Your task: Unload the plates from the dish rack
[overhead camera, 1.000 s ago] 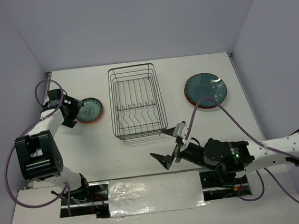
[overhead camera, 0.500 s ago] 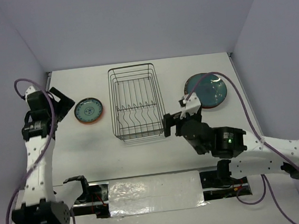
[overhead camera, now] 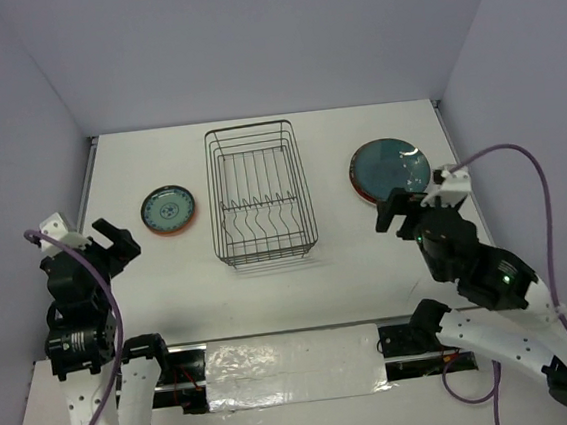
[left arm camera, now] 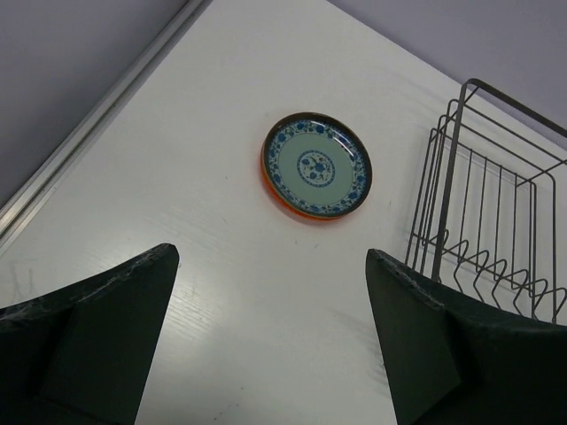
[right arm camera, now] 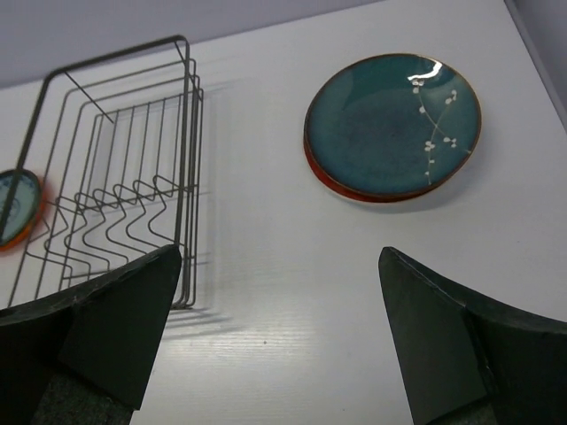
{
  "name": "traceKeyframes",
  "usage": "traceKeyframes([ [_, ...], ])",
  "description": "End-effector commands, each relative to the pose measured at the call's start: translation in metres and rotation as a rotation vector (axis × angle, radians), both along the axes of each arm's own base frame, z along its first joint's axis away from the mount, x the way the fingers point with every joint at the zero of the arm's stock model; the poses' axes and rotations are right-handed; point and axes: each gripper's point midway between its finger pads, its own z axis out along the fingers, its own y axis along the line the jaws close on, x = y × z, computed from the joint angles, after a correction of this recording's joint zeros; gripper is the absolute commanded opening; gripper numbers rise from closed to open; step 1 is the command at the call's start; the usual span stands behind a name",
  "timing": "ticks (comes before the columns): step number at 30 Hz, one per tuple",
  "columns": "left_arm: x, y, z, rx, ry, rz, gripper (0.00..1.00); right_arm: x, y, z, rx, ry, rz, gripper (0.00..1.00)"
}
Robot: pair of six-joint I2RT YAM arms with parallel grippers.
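Dark wire dish rack (overhead camera: 260,195): centre of counter (overhead camera: 351,286).
Small orange-rimmed teal plate (overhead camera: 169,210): rack's 9 o'clock.
Large teal-blue plate (overhead camera: 390,169): 3 o'clock.
Left gripper (left arm camera: 270,261), right gripper (right arm camera: 279,257): wide, empty.

One dish rack (overhead camera: 259,195) of dark wire stands on the one white desk (overhead camera: 368,255), with zero plates in it. Two plates show their faces: one small teal plate with an orange rim (overhead camera: 169,209) and one large teal-blue plate (overhead camera: 390,166). A red-orange edge (right arm camera: 354,196) under the large one shows at least one more plate beneath; how many cannot be told. There are two arms, the left arm (overhead camera: 73,323) and the right arm (overhead camera: 480,274), each with two fingers (left arm camera: 89,345) and one purple cable (overhead camera: 544,207).
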Motion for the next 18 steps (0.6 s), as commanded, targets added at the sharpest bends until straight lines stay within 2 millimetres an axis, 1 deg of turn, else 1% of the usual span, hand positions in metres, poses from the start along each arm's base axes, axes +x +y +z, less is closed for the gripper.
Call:
traceKeyframes([
  [1, -0.01, 0.003, 0.024, 0.057, -0.105, 0.006, 1.0, -0.015, -0.023, -0.004, -0.003, -0.001, -0.031, 1.0],
  [2, -0.012, 0.001, 0.024, 0.054, -0.116, 0.003, 1.0, -0.02, -0.029, -0.009, -0.012, 0.017, -0.043, 1.0],
  [4, -0.016, 0.002, 0.027, 0.051, -0.146, 0.011, 1.0, -0.026, -0.043, -0.01, -0.009, 0.017, -0.091, 1.0],
  [6, -0.019, 0.0, 0.028, 0.049, -0.155, 0.011, 1.0, -0.03, -0.049, -0.013, -0.016, 0.026, -0.099, 1.0],
  [11, -0.022, -0.003, 0.029, 0.043, -0.17, 0.0, 1.0, -0.035, -0.049, -0.011, 0.008, 0.003, -0.065, 1.0],
  [18, -0.019, -0.006, 0.028, 0.038, -0.17, -0.016, 1.0, -0.033, -0.044, -0.012, 0.006, 0.008, -0.045, 1.0],
])
